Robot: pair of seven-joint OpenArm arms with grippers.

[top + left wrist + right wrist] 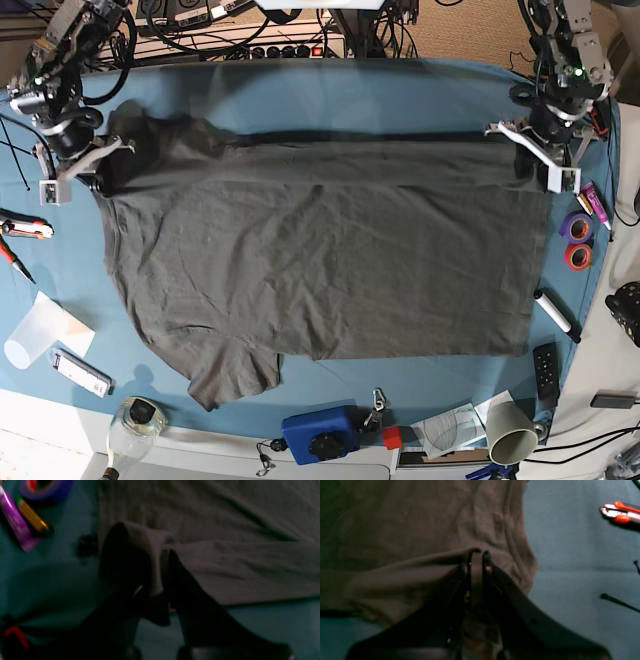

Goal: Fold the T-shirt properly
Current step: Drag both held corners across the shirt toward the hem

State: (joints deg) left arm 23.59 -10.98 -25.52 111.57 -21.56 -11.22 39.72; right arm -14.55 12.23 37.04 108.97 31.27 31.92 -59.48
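Observation:
The dark grey T-shirt (320,250) lies spread wide on the blue table cloth (300,95), with one sleeve (235,375) toward the near edge. My left gripper (528,152) is at the shirt's far right corner. In the left wrist view its fingers (160,580) are shut on a raised fold of the T-shirt (225,517). My right gripper (98,170) is at the far left corner. The right wrist view shows it (478,553) shut on a pinched edge of the T-shirt (407,530). The far edge looks lifted and stretched between both grippers.
Tape rolls (574,226), a purple tube (15,522) and a marker (552,312) lie by the right edge. A red cutter (620,512) and a plastic cup (30,340) are at the left. A blue box (320,432), a jar (140,420) and a white cup (510,430) line the near edge.

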